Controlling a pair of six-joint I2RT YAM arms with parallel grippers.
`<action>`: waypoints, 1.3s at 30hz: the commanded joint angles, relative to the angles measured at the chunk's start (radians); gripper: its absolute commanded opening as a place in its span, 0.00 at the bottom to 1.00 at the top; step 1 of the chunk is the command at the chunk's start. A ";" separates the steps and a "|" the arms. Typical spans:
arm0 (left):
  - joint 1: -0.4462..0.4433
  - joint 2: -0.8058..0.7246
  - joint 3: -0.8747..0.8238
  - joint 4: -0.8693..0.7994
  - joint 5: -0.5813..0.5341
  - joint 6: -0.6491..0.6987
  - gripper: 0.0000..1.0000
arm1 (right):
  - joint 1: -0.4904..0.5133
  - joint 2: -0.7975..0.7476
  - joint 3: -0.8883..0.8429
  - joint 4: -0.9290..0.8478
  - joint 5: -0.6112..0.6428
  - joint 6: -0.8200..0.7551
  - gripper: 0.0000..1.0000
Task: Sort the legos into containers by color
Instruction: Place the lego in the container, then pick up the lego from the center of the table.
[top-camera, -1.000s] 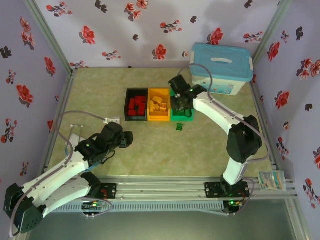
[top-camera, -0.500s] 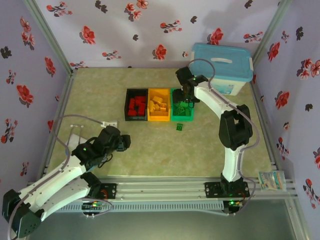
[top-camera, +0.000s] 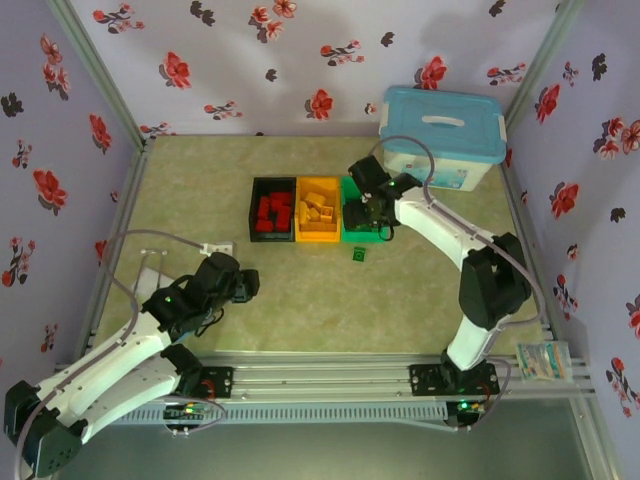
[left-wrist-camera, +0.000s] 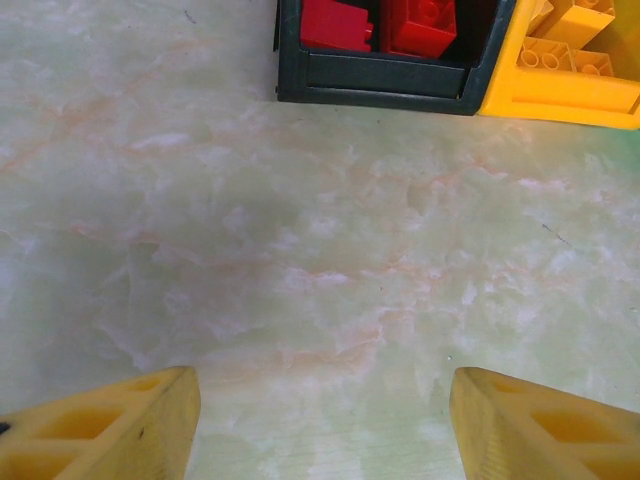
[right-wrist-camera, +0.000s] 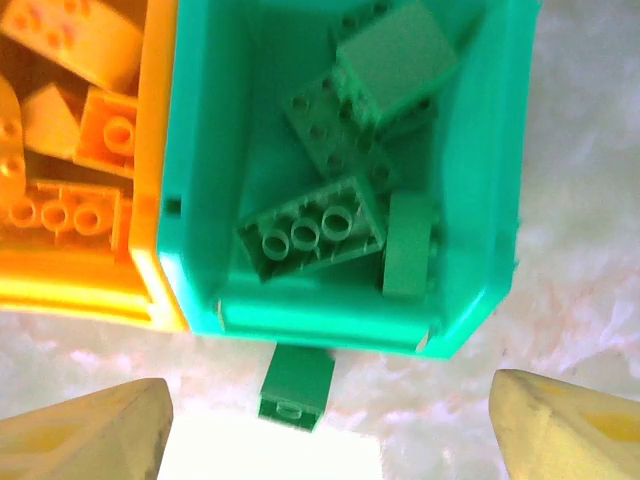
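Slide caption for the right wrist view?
Open right gripper over green bin of green legos; one stray lego lies outside on the table.

Glossy plastic green bin and studded bricks; smooth marbled tabletop.

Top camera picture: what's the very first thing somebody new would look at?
Probably the three little bins side by side mid-table: a black bin with red legos, a yellow-orange bin with yellow legos, a green bin with green legos. The right gripper hangs open above the green bin, and a lone green lego lies on the table just in front of it. A big white box with a blue lid sits back right.
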 joint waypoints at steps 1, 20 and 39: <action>0.007 -0.004 0.002 0.010 -0.030 0.015 0.67 | 0.035 -0.040 -0.080 0.046 0.014 0.057 0.79; 0.007 -0.034 -0.024 -0.006 -0.030 0.003 0.67 | 0.075 0.080 -0.245 0.256 -0.039 0.189 0.67; 0.007 -0.040 -0.022 -0.006 -0.045 0.013 0.66 | 0.130 0.010 -0.173 0.147 0.078 0.168 0.30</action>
